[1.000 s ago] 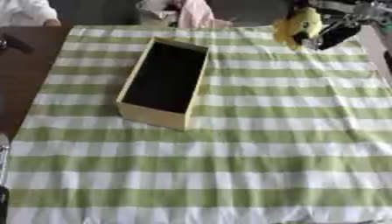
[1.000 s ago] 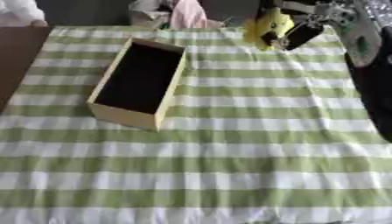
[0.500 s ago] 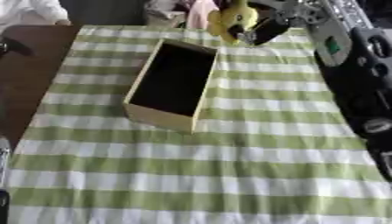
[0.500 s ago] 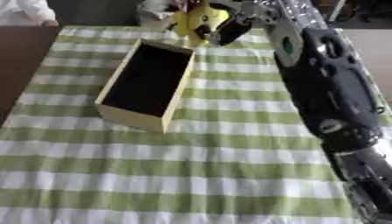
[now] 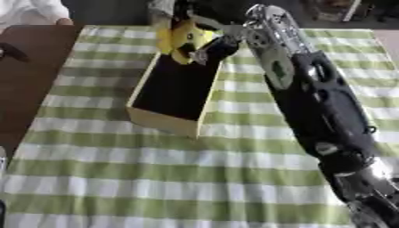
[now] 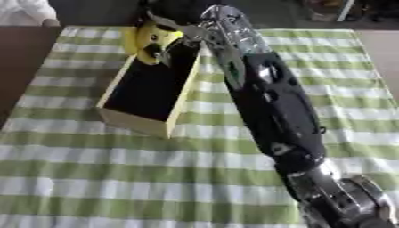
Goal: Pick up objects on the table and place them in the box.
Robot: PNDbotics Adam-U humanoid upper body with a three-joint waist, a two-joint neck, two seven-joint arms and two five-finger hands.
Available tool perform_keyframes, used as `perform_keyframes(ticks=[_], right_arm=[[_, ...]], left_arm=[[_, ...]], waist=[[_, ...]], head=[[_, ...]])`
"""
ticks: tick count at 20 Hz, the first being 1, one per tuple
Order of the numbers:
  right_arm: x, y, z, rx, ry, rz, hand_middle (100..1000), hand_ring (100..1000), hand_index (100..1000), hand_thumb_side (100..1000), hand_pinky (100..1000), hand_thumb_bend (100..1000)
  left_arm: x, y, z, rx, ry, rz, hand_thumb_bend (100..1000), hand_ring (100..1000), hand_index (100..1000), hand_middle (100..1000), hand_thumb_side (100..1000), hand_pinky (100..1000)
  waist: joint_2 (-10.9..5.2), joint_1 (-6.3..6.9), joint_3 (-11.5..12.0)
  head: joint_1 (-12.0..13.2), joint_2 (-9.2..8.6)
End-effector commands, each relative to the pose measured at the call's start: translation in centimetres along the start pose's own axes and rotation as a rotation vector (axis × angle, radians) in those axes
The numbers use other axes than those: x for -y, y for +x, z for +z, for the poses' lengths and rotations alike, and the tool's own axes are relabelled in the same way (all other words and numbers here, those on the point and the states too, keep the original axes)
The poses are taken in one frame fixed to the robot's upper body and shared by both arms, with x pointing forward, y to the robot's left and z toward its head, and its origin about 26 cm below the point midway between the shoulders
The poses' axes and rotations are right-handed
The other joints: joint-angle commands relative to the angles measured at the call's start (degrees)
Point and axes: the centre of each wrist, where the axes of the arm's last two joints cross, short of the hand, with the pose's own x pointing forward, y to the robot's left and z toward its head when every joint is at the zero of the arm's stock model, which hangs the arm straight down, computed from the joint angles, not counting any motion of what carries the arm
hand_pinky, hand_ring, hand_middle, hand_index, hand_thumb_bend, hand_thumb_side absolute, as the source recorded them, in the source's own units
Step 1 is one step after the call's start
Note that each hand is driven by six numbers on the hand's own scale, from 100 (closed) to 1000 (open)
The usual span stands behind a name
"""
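Note:
A yellow object (image 5: 181,40) hangs over the far end of the open box (image 5: 160,121), a pale wooden box with a dark inside standing on the striped cloth. My right hand (image 5: 210,48) is shut on the yellow object, its fingers curled round the right side. The right arm stretches from the lower right corner across the cloth to the box's far end. No left hand shows in either view.
The table carries a green and white striped cloth (image 5: 156,178). Bare brown tabletop (image 5: 31,89) lies along the left. A person in white (image 5: 35,11) is at the far left edge, and a dark object (image 5: 12,51) lies on the brown strip.
My right hand has carried the yellow object leftwards from the far right of the cloth to above the box's far end. The whole picture has also shifted, so the camera moved.

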Motion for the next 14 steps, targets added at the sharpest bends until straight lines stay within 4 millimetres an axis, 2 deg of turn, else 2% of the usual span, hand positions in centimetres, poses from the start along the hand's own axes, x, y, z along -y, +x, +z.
perform_keyframes(ticks=[1, 8, 10, 11, 14], right_arm=[[0.7, 1.1, -0.7, -0.002, -0.038, 0.04, 688, 679, 700, 125, 577, 100], [-2.4, 1.9, -0.9, -0.018, -0.019, 0.004, 689, 666, 696, 147, 542, 100], [-2.8, 1.9, -0.8, -0.026, -0.024, -0.004, 689, 664, 694, 118, 537, 100], [-2.9, 1.8, -0.8, -0.031, -0.027, -0.005, 689, 664, 694, 147, 536, 100], [-3.1, 1.6, -0.7, -0.05, -0.044, -0.008, 690, 660, 694, 152, 526, 100]], left_arm=[[0.0, 0.7, -0.6, 0.032, -0.012, -0.001, 100, 989, 694, 865, 740, 463], [0.0, 0.7, -0.6, 0.033, -0.012, -0.002, 100, 991, 693, 867, 741, 462], [0.0, 0.7, -0.6, 0.032, -0.012, -0.001, 100, 993, 693, 867, 742, 462], [0.0, 0.7, -0.6, 0.031, -0.012, -0.001, 100, 993, 693, 868, 742, 462], [0.0, 0.6, -0.6, 0.03, -0.012, -0.001, 100, 993, 693, 868, 742, 462]], waist=[[-0.67, 0.26, 0.16], [-0.22, 0.43, 0.23], [-0.15, 0.46, 0.2], [-0.13, 0.47, 0.19], [-0.12, 0.5, 0.15]], head=[[-0.28, -0.89], [-0.18, -1.16], [-0.18, -1.2], [-0.15, -1.22], [-0.15, -1.28]])
